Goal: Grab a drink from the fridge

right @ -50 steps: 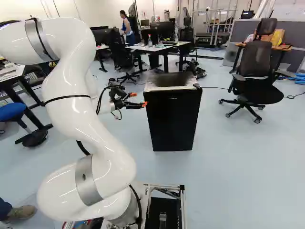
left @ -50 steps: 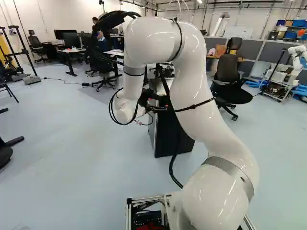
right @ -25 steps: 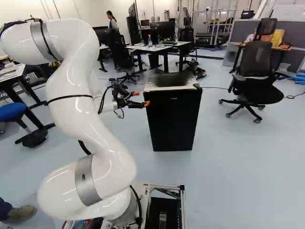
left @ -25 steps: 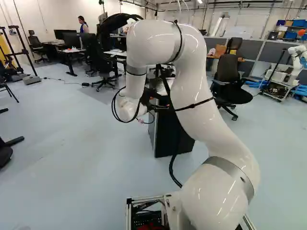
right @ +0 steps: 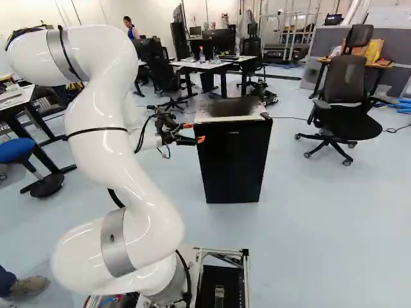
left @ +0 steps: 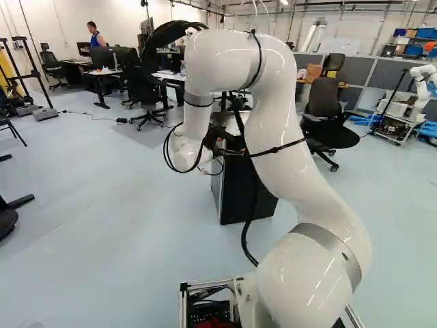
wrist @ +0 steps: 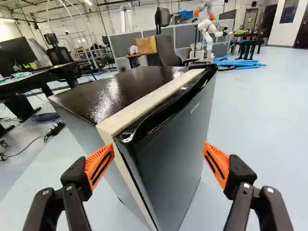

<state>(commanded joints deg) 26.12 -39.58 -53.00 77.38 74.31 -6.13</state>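
Presently, by the right base view: one black fridge (right: 234,160), mid-floor, upright, door shut, front towards six o'clock, the base's side; long axis vertical. One arm (right: 109,147), white, rising at the fridge's eight o'clock. One gripper (right: 196,133), black, at the fridge's ten o'clock, near its upper front edge. One large office chair (right: 347,106), black, at two o'clock from the fridge. One stool (right: 16,149), blue-seated, at nine o'clock. One bottle (right: 202,56), upright on a far desk (right: 215,62), at eleven o'clock. By the left base view: another robot (left: 423,78), one in number, white, at two o'clock from the fridge. By the wrist view, twelve o'clock being straight ahead: two fingers, two orange pads (wrist: 99,164), set wide apart, nothing gripped; one fridge at twelve o'clock, near vertical corner towards the gripper, door face towards four o'clock, grey side towards eight. Contact between pads and fridge impossible to tell.
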